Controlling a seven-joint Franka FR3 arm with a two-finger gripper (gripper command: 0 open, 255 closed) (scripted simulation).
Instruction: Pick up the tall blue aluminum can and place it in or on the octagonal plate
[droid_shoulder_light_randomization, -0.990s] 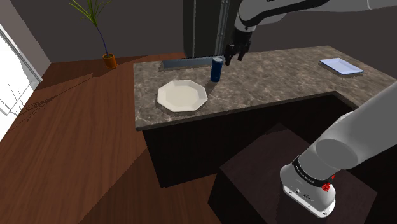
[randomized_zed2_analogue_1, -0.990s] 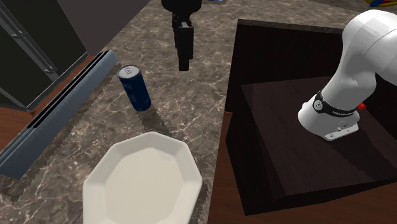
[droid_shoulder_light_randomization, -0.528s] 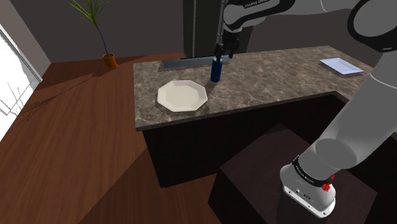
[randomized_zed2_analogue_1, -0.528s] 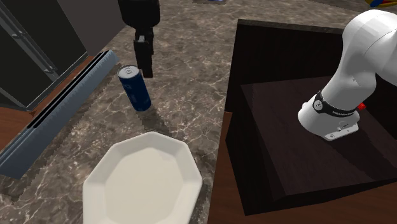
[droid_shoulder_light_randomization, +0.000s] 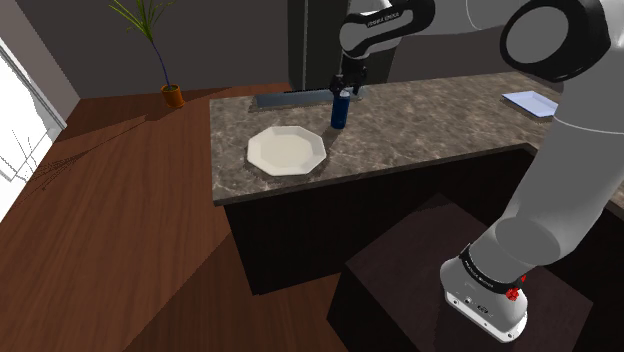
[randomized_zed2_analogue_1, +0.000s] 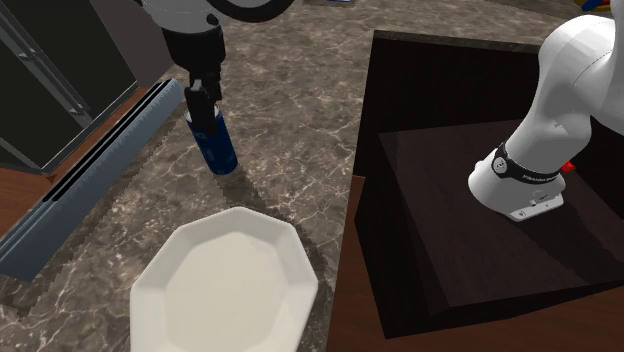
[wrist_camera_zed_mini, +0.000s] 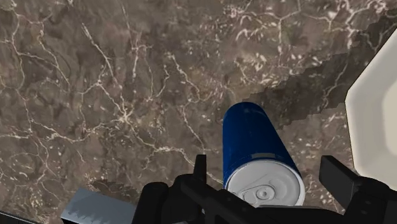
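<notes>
A tall blue can (droid_shoulder_light_randomization: 340, 110) with a silver top stands upright on the dark marbled counter (droid_shoulder_light_randomization: 420, 130), just beyond the white octagonal plate (droid_shoulder_light_randomization: 287, 151). My black gripper (droid_shoulder_light_randomization: 343, 88) hangs right over the can's top, pointing down. In the second exterior view the gripper (randomized_zed2_analogue_1: 203, 100) covers the top of the can (randomized_zed2_analogue_1: 217, 148), and the plate (randomized_zed2_analogue_1: 225, 290) lies nearer the camera. In the wrist view the can (wrist_camera_zed_mini: 254, 143) stands between the open gripper (wrist_camera_zed_mini: 270, 177); its fingers (wrist_camera_zed_mini: 339, 178) stand apart on either side and touch nothing. The plate's rim (wrist_camera_zed_mini: 375, 121) shows beside the can.
A long grey-blue rail (randomized_zed2_analogue_1: 85, 185) runs along the counter's back edge, close behind the can. A flat white-and-blue sheet (droid_shoulder_light_randomization: 537, 103) lies at the counter's far right. The counter's front edge drops to my dark stand (droid_shoulder_light_randomization: 440, 260). A potted plant (droid_shoulder_light_randomization: 170, 92) stands on the wooden floor.
The gripper has travelled toward the shoulder view's left and lowered, from beside the can to directly over its top. It stayed open. Can and plate have not moved.
</notes>
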